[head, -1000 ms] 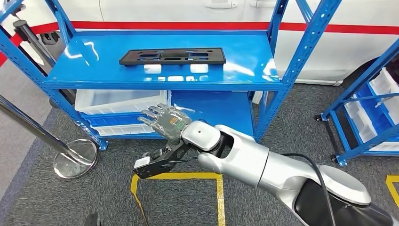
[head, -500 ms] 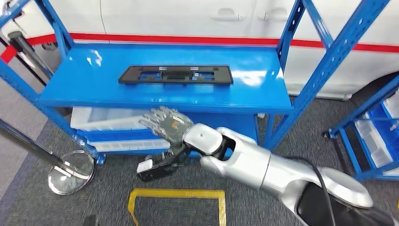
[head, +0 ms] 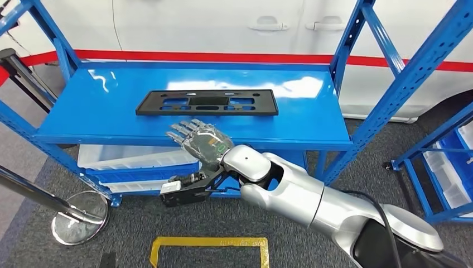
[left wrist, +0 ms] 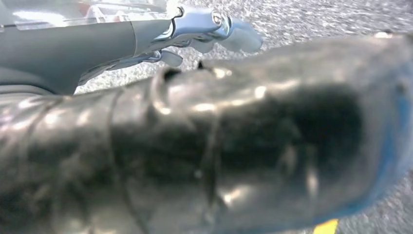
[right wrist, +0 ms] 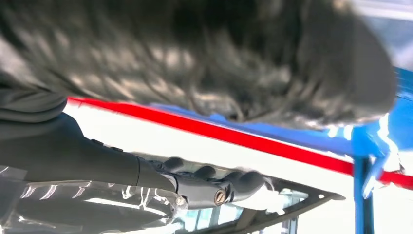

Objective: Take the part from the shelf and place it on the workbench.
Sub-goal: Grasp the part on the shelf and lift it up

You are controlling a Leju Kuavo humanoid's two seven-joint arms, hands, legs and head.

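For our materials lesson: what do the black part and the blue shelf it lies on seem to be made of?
Black part: probably moulded plastic, matt, with cut-out slots and little glare. Blue shelf: likely painted sheet metal, glossy, mirroring bright highlights, with perforated uprights.

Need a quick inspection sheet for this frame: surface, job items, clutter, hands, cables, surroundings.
Surface: glossy blue top shelf of a blue rack.
Job's things: black flat part lies flat on the top shelf, untouched.
Clutter: clear bins on the lower shelf.
Hands: right robot hand, fingers spread, holds nothing, at the shelf's front edge, short of the part. Left robot hand: state cannot be told.
Cables: black cable along the right arm.
Surroundings: white car behind red barrier belt, grey carpet, yellow floor tape, stanchion base, second blue rack.
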